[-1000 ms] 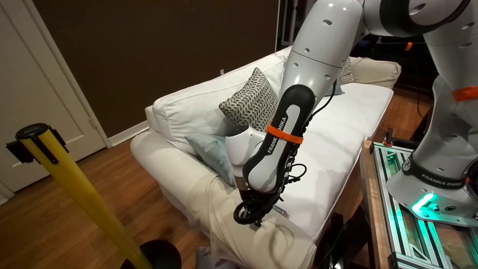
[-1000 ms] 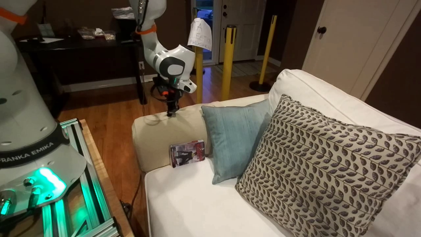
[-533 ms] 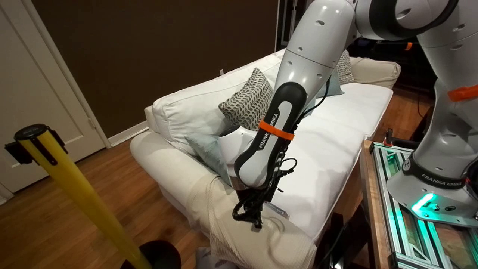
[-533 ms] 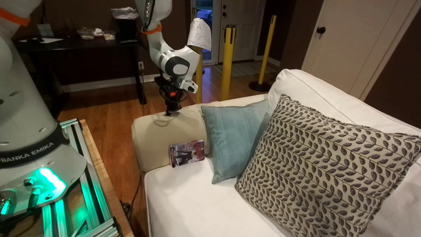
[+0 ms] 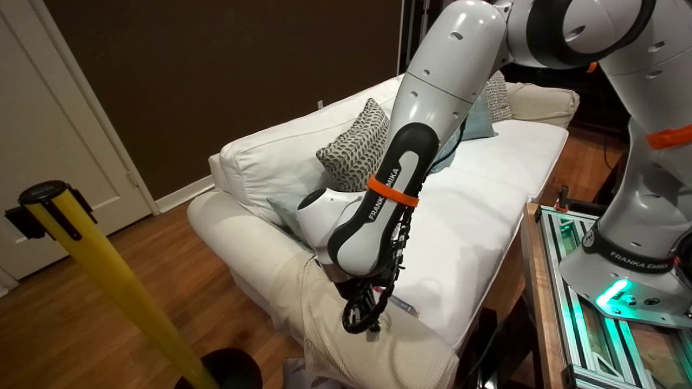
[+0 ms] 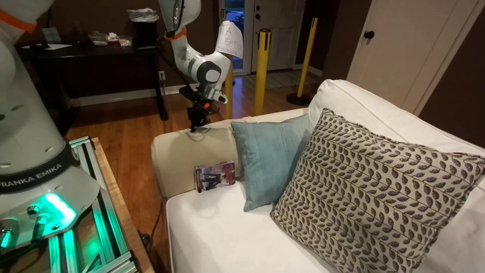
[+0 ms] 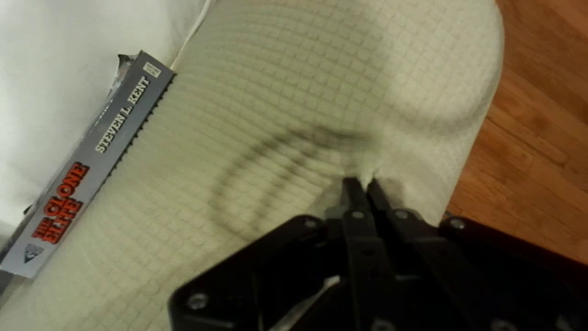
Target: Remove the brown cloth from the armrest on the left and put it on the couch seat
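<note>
Grasp step: claw (image 7: 362,181) clenched, apparently on cloth (image 7: 266,105) over left armrest (image 5: 230,227); next, lift it toward seat (image 6: 231,231)

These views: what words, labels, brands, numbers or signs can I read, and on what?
"THE CLONE ELITE": book spine
"STEVEN L. KENT": same spine
"FRANKA EMIKA": robot base
"FRANK…MIKA": robot arm, orange band covering part
"TA": paper sign; the rest blurred
Too small or blurred: spine label, front cover, post cap
</note>
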`<state>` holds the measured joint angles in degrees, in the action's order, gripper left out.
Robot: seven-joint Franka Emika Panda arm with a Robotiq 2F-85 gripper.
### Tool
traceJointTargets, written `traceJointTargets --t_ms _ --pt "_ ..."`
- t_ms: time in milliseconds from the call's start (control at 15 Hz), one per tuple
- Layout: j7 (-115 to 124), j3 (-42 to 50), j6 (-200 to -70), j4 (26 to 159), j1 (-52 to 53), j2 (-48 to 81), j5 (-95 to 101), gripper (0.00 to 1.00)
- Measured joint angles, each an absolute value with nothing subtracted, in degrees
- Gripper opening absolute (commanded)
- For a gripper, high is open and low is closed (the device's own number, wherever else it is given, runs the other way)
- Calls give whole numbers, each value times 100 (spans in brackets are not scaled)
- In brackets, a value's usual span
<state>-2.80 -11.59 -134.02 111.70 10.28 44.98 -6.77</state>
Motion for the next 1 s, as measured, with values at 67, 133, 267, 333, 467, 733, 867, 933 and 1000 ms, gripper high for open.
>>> traceJointTargets --t_ms 67,133,267,333,467,733,867,933,1000 --pt "-369 -1274 -13215 11133 1049 4503 -675 1" --pt "-403 -1425 -13037 11110 1106 4503 -672 1" --pt "-465 -1631 -12752 11072 1309 4491 -619 1" --pt "-517 -1716 -12619 11053 1403 4470 -584 1" --pt "-596 -1853 -12385 11019 1553 4400 -541 1" --pt "-603 -1952 -12254 11053 1665 4172 -543 1" --pt "-574 -1955 -12266 11182 1655 3976 -582 1" --pt "-560 -1955 -12296 11276 1643 3852 -611 1" --pt "-556 -1955 -12351 11391 1626 3720 -653 1"
